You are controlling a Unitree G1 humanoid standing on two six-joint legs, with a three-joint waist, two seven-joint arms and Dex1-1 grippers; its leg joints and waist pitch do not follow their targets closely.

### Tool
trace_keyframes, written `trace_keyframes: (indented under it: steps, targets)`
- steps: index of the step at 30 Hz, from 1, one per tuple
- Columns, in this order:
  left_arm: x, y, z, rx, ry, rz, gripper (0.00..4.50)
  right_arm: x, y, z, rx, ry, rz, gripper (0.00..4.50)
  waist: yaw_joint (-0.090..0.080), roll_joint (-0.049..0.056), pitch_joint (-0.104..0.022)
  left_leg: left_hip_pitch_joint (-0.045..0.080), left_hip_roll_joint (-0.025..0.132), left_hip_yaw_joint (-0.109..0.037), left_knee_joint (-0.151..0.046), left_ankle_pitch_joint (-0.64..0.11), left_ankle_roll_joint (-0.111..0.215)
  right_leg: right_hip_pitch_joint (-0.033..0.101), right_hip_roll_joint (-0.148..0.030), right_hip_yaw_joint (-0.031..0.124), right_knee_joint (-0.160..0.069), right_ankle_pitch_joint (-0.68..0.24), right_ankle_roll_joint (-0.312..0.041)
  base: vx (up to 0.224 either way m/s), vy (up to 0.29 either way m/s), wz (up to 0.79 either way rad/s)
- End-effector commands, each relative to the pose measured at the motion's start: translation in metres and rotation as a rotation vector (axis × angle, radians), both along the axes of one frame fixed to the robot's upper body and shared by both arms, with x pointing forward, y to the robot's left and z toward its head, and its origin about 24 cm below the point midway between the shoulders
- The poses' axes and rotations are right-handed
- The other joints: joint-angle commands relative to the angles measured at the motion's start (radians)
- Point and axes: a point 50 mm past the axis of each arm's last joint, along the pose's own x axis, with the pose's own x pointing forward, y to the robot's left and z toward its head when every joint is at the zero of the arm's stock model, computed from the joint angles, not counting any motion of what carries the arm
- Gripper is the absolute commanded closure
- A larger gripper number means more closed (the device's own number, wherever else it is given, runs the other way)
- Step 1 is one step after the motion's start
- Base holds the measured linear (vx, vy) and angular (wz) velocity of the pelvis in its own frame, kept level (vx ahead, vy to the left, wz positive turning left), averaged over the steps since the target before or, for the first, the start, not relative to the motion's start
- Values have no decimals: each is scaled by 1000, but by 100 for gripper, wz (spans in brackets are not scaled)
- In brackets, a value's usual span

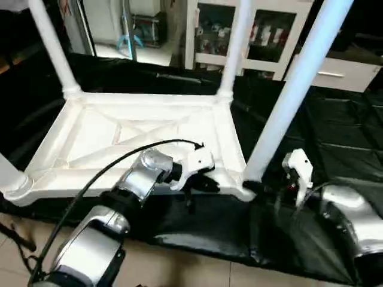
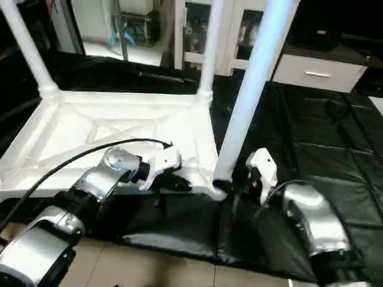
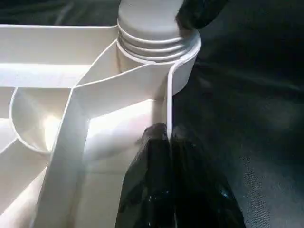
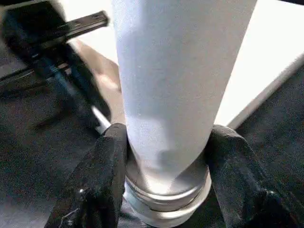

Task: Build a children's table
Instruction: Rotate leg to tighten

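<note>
The white tabletop [image 1: 119, 134] lies upside down on a black mat [image 1: 335, 131], its ribbed X-braced underside facing up. At its near left corner a leg [image 1: 9, 173] stands in the socket. At the far left corner another leg [image 1: 51, 45] rises upright.

The left claw [image 1: 200, 179] sits at the tabletop's near edge, close to the near right corner. In the left wrist view its two black fingers [image 3: 152, 175] are pressed together on the thin upright rim wall [image 3: 168, 109] of the tabletop, one on each side, so the claw is clamped on the tabletop's rim.

At the far right corner a third leg [image 1: 236, 42] stands upright. At the near right corner the fourth leg [image 1: 293, 89] leans to the right, its threaded end [image 3: 156, 40] sitting in the corner socket [image 3: 187, 61].

The right claw [image 4: 166, 156] is at the base of this fourth leg, just above the socket. In the right wrist view its fingers [image 4: 107, 180] lie against both sides of the leg, gripping it.

Beyond the mat stands a white cabinet [image 1: 239, 30] with glass doors.
</note>
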Motion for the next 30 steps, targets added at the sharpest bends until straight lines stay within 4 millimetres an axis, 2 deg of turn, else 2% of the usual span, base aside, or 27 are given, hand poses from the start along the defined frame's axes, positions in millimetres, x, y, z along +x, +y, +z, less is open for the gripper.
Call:
trace_keyframes:
  steps: [1, 3, 4, 5, 6, 7, 8, 9, 10, 11, 13, 14, 18, 19, 23, 24, 25, 26, 28, 29, 30]
  targets:
    - [6, -15, 4, -5, -28, 63, 450, -5, 9, -21, -38, 98, -55, 241, -5, -11, -46, 7, 38, -26, -92, -368, 22, 31, -38, 27, -86, -469, -169, 0, 0, 0]
    - [13, -19, 5, 10, -49, 169, 450, -1, 14, -27, -72, 110, -142, 241, -16, -10, -46, 8, 35, -28, -92, -379, 10, 27, -37, 24, -91, -501, -149, 0, 0, 0]
    - [21, -23, 6, 14, -50, 319, 450, 5, 20, -34, -115, 123, -250, 241, -19, -8, -45, 6, 34, -28, -91, -381, 5, 25, -36, 24, -90, -507, -147, 0, 0, 0]
    - [22, -24, 6, 16, -49, 337, 450, 6, 21, -35, -122, 123, -266, 241, -21, -9, -46, 8, 32, -29, -90, -386, -1, 23, -35, 22, -92, -523, -141, 0, 0, 0]
    - [26, -29, 7, 25, -51, 418, 450, 15, 27, -40, -164, 113, -383, 241, -25, -11, -46, 8, 30, -31, -90, -389, -6, 23, -37, 19, -96, -549, -127, 0, 0, 0]
    - [27, -31, 7, 27, -57, 440, 450, 18, 29, -42, -179, 107, -433, 242, -33, -10, -46, 2, 27, -35, -90, -392, -9, 25, -37, 15, -99, -573, -111, 0, 0, 0]
    - [28, -34, 9, 23, -66, 461, 450, 22, 34, -43, -182, 108, -470, 243, -36, -9, -47, 3, 27, -37, -90, -392, -11, 26, -38, 14, -101, -578, -106, 0, 0, 0]
    - [30, -39, 11, 16, -90, 491, 450, 28, 45, -44, -175, 106, -517, 244, -51, -4, -50, -4, 26, -40, -92, -388, -3, 27, -37, 12, -102, -547, -111, 0, 0, 0]
    - [30, -40, 11, 15, -92, 492, 450, 28, 46, -44, -175, 105, -518, 244, -53, -4, -51, -3, 27, -42, -93, -390, -4, 29, -36, 11, -101, -534, -114, 0, 0, 0]
    - [32, -45, 14, 12, -126, 518, 450, 35, 61, -43, -164, 92, -536, 244, -58, -2, -53, -1, 28, -40, -93, -389, 0, 28, -35, 12, -101, -492, -127, 0, 0, 0]
    - [33, -48, 16, 10, -151, 530, 450, 41, 72, -40, -164, 73, -556, 245, -67, -2, -52, -2, 26, -37, -94, -398, 3, 28, -32, 13, -99, -453, -151, 0, 0, 0]
    - [33, -49, 17, 6, -154, 536, 450, 44, 74, -39, -160, 70, -570, 245, -68, -5, -53, -2, 26, -36, -93, -395, 8, 28, -33, 14, -99, -443, -155, 0, 0, 0]
    - [35, -47, 18, 7, -157, 543, 450, 50, 78, -32, -133, 43, -593, 245, -64, -4, -55, -2, 29, -30, -93, -352, 26, 32, -34, 20, -89, -356, -190, 0, 0, 0]
    - [35, -45, 17, 9, -158, 544, 450, 50, 78, -31, -126, 42, -594, 246, -63, -8, -55, -3, 30, -28, -93, -338, 32, 34, -34, 21, -86, -332, -197, 0, 0, 0]
    - [36, -40, 16, 12, -164, 548, 450, 49, 76, -26, -79, -7, -574, 246, -55, -7, -58, 1, 32, -22, -89, -283, 55, 36, -37, 25, -79, -268, -222, 0, 0, 0]
    - [36, -38, 15, 11, -163, 536, 450, 47, 71, -22, -58, -34, -564, 246, -53, -9, -57, 0, 32, -21, -89, -277, 60, 36, -36, 25, -80, -262, -222, 0, 0, 0]
    - [36, -36, 15, 10, -167, 513, 450, 44, 66, -18, -33, -51, -554, 246, -50, -7, -60, 1, 33, -20, -87, -258, 69, 37, -37, 26, -75, -238, -229, 0, 0, 0]
    - [36, -35, 15, 9, -170, 503, 450, 43, 64, -16, -24, -59, -549, 190, -49, -9, -59, 0, 33, -19, -87, -246, 76, 39, -36, 26, -75, -226, -231, 0, 0, 0]
    - [33, -30, 11, 34, -158, 449, 450, 39, 51, -7, 29, -82, -570, 176, -39, -10, -60, 3, 34, -15, -84, -210, 100, 38, -36, 27, -70, -186, -244, 0, 0, 0]
    - [33, -30, 10, 34, -158, 449, 450, 39, 51, -7, 29, -82, -570, 176, -36, -9, -58, -1, 34, -16, -85, -205, 106, 43, -36, 27, -70, -184, -240, 0, 0, 0]
    - [30, -26, 7, 40, -151, 394, 450, 36, 40, 0, 47, -112, -585, 142, -37, -7, -60, -10, 36, -21, -87, -185, 115, 51, -39, 26, -66, -177, -233, 0, 0, 0]
